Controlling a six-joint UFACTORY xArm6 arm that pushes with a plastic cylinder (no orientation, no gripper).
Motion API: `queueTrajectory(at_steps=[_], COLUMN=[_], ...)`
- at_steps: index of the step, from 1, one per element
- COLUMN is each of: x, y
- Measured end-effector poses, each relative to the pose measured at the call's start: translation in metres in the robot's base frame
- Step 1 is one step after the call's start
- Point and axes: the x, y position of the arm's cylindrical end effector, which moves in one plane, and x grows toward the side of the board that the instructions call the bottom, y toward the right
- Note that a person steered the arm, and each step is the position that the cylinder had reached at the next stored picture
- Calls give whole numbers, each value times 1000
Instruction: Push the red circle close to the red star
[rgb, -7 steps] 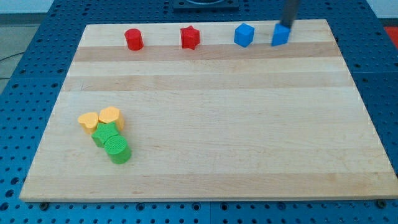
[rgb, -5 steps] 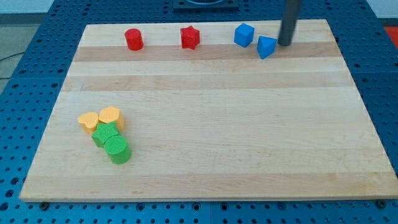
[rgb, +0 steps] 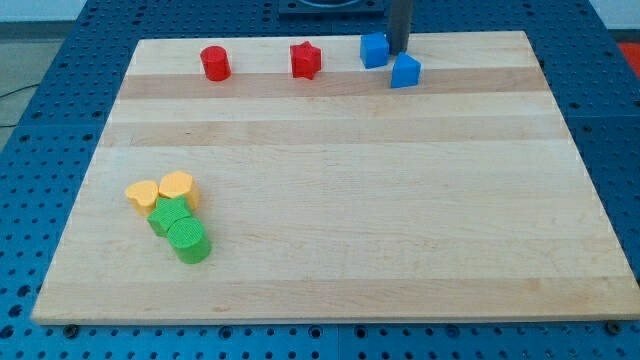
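Observation:
The red circle (rgb: 215, 63) stands near the board's top left. The red star (rgb: 305, 60) stands to its right, with a gap of about one block-and-a-half between them. My tip (rgb: 397, 51) is at the view's top, right of the red star, touching the right side of a blue cube (rgb: 374, 49). A second blue block (rgb: 405, 71) lies just below and right of my tip.
Two yellow blocks (rgb: 161, 190) and two green blocks (rgb: 180, 232) cluster at the board's lower left. The wooden board (rgb: 340, 200) lies on a blue perforated table.
My tip has moved left along the top edge. The second blue block was pushed left and down, and the blue cube has shifted left toward the red star. The red blocks have not moved.

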Motion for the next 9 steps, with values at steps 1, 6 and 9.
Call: queueTrajectory(at_steps=[1,6,9], x=[-6,2,39], y=[-69,-391,-206])
